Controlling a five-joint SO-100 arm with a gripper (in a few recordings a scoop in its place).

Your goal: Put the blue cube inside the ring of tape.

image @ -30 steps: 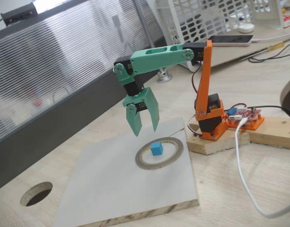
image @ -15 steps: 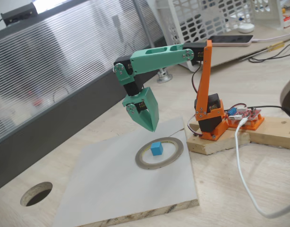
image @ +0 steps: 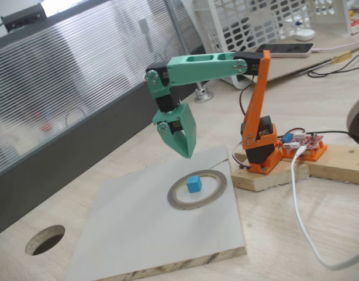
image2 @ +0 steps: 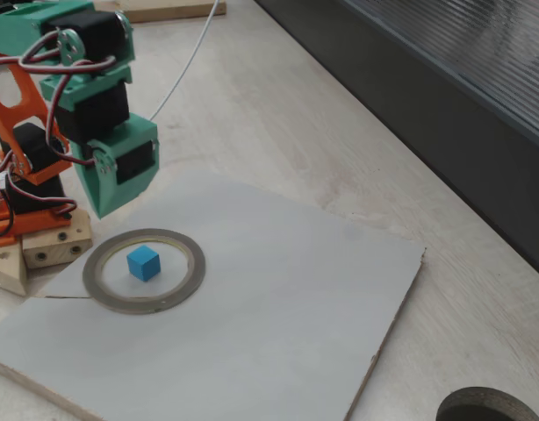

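One blue cube (image: 194, 184) and one ring of tape (image: 197, 189) are seen, both lying on a single pale grey board (image: 138, 234) set on the light wooden worktop (image: 320, 222). The cube is small, bright sky-blue and matte; it rests flat inside the ring's wide opening, clear of the inner edge in both fixed views (image2: 144, 262). The ring (image2: 144, 270) is thin, flat and grey-tan with a yellowish inner rim.

One green gripper (image: 185, 153) is held above the board, just beyond the ring, pointing down; its jaws are closed together and nothing is gripped. The orange arm base (image: 260, 146) is mounted on a wooden block beside the board. A round hole (image: 45, 239) is cut in the worktop well apart from the ring. A white cable (image: 299, 211) is laid across the worktop.
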